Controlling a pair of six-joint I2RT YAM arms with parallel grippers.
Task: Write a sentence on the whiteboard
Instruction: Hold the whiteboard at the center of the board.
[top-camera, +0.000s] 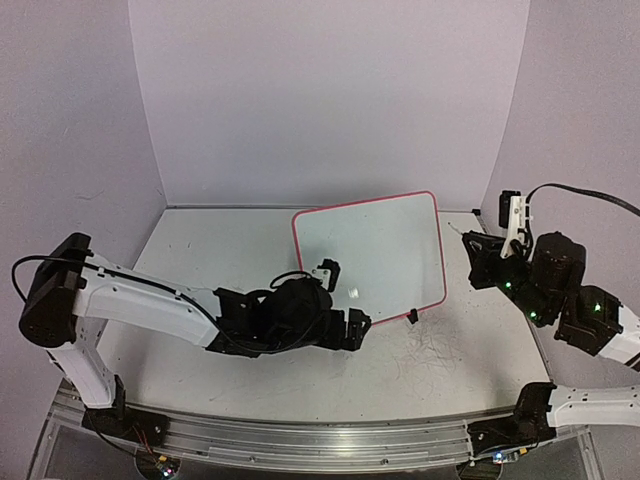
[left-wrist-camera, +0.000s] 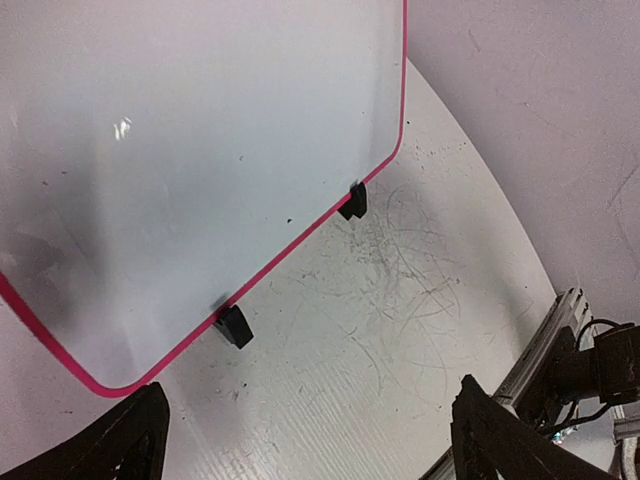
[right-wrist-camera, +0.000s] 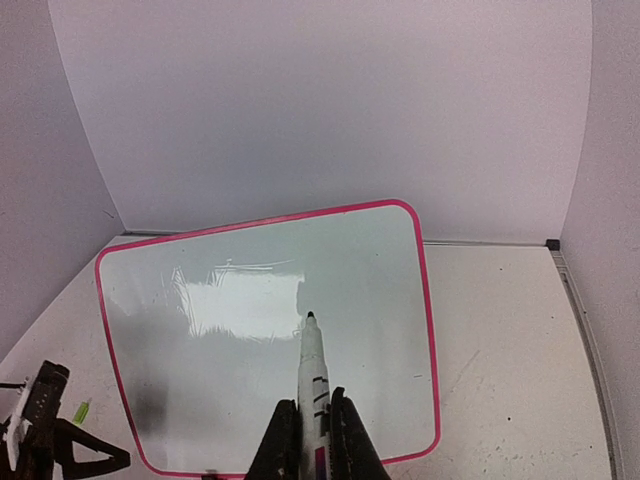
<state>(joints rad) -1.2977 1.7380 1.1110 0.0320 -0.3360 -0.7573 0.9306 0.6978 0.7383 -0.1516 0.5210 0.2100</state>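
Zero words show on the whiteboard (right-wrist-camera: 370, 300); right tool (right-wrist-camera: 314, 425) clamps a marker (right-wrist-camera: 312, 365) pointing toward it; left tool (left-wrist-camera: 305, 440) spread apart, empty.

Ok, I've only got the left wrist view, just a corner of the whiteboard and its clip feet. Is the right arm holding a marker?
Observer: Yes, the right gripper is shut on a white marker, dark tip pointing forward.
Operator: Anything written on the board?
Observer: No, in the right wrist view the whiteboard looks blank, only glare on it.
Operator: Is the tip on the board?
Observer: No, the top view shows that arm beside the board's right edge, not over it.
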